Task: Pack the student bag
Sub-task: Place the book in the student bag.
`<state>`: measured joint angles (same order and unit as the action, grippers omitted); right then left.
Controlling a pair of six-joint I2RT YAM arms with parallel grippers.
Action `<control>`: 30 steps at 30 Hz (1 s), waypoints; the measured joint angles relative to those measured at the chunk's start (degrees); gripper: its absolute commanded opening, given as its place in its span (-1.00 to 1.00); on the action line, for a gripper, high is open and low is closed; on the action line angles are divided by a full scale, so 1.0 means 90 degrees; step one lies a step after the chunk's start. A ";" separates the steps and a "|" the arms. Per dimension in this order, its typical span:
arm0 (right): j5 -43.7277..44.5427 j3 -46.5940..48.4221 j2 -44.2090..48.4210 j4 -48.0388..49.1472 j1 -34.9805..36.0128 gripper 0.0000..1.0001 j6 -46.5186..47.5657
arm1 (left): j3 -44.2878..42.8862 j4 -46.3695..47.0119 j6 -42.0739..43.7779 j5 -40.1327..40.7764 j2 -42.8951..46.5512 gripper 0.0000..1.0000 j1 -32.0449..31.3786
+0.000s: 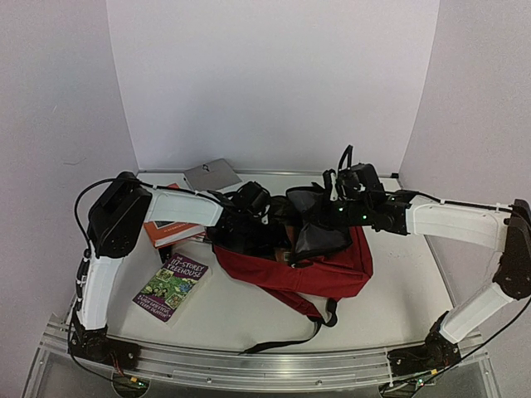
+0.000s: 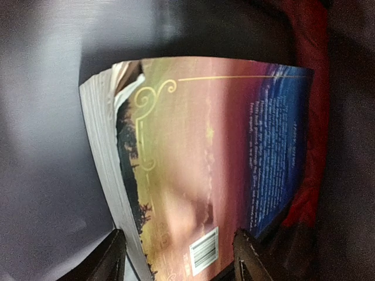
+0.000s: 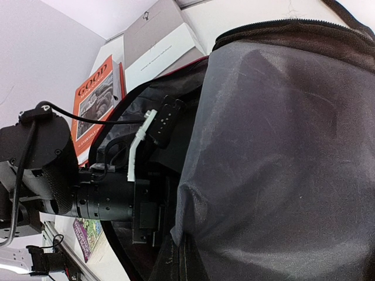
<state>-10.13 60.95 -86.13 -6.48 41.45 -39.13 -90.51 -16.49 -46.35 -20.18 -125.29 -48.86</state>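
Holding left jaws open over book, inside bag point(image 1: 332, 278). Pinching bag's grey lining point(image 3: 281, 164) upward with right jaws, clenched tight.

The purple book point(image 1: 170, 288) reads "STOREY TREEHOUSE" on its cover. The orange book point(image 3: 96, 99) shows "GOOD" in large letters. The paperback point(image 2: 205, 152) carries a barcode point(image 2: 204, 250); its blurb is too blurred to read.

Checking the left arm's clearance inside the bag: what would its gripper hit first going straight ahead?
Likely the paperback book straddled by the left gripper, lying inside the student bag; depth beyond is unclear.
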 measured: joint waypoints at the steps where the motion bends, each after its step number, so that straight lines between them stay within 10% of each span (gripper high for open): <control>1: 0.0002 0.0000 0.0000 0.0000 0.0000 -1.00 0.0002 | -0.0101 0.0060 -0.0014 -0.0048 -0.0086 0.22 -0.0038; 14: 0.0257 -0.0143 0.0000 0.0041 0.0000 -1.00 -0.0001 | -0.0096 0.0302 0.0122 0.0104 0.0081 0.37 -0.0213; 30: 0.0378 -0.0451 0.0114 -0.0044 -0.0704 -1.00 0.0065 | 0.2354 -0.0407 0.0519 0.0659 0.4419 0.82 0.1307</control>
<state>-6.73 56.89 -85.11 -6.88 35.11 -38.54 -69.31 -20.15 -41.68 -14.24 -85.52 -37.09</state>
